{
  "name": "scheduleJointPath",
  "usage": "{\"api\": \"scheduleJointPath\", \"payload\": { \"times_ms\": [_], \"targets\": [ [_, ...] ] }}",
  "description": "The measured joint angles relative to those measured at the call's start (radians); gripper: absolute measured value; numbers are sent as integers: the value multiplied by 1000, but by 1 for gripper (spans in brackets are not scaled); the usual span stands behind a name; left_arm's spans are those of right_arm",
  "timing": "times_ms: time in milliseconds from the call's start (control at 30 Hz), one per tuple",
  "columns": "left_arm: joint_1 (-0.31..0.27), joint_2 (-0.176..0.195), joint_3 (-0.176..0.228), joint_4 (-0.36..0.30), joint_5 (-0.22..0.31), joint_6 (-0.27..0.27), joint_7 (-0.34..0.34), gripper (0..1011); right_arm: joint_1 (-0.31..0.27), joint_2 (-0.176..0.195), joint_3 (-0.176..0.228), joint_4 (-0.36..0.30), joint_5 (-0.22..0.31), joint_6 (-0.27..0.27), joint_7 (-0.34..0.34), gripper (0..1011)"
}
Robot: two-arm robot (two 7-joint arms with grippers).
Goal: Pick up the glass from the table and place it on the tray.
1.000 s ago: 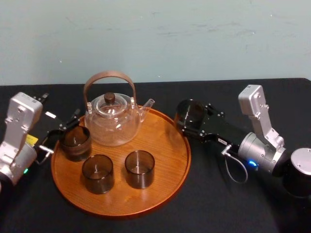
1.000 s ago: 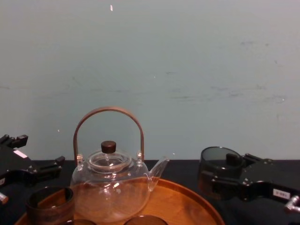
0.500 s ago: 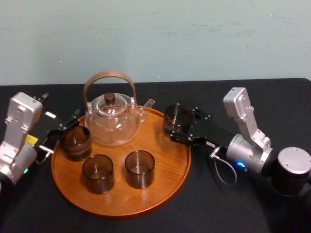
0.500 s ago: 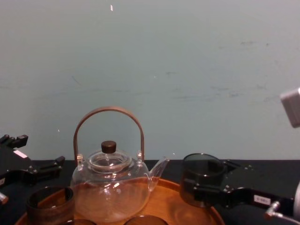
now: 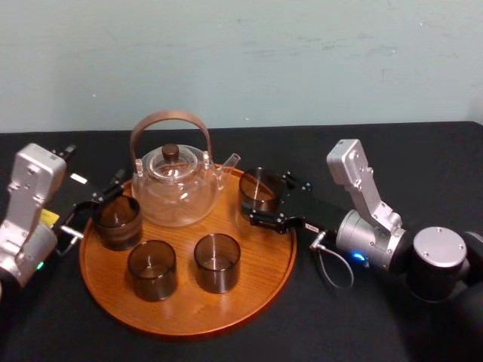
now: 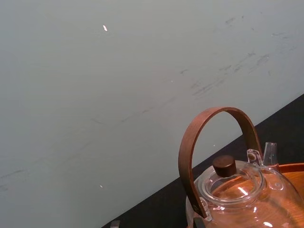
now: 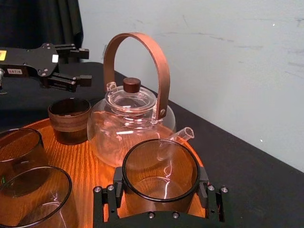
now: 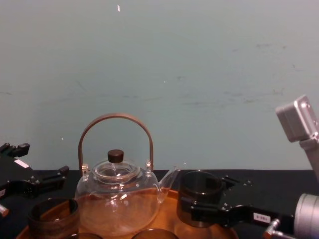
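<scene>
Over the right side of the tray (image 5: pixel 189 317), your right gripper (image 5: pixel 260 204) is clamping the glass (image 5: pixel 259 187): the pickup is done, while lowering and releasing are remaining. Your left gripper (image 5: pixel 98 202) is idling at the tray's left edge, jaws apart.

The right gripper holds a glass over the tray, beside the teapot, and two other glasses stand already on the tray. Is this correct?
Not quite: the head view shows three other glasses on the tray, not two. The right gripper does hold a glass over the tray, beside the teapot.
</scene>
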Motion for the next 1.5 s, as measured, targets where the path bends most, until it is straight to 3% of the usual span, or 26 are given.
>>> {"api": "scheduleJointPath", "payload": {
  "times_ms": [800, 1500],
  "targets": [
    [0, 0, 0, 0, 0, 0, 0, 1001, 65, -55, -18, 158, -27, -47, 13, 905],
    [0, 0, 0, 0, 0, 0, 0, 1001, 66, -56, -18, 161, -29, -48, 12, 904]
  ]
}}
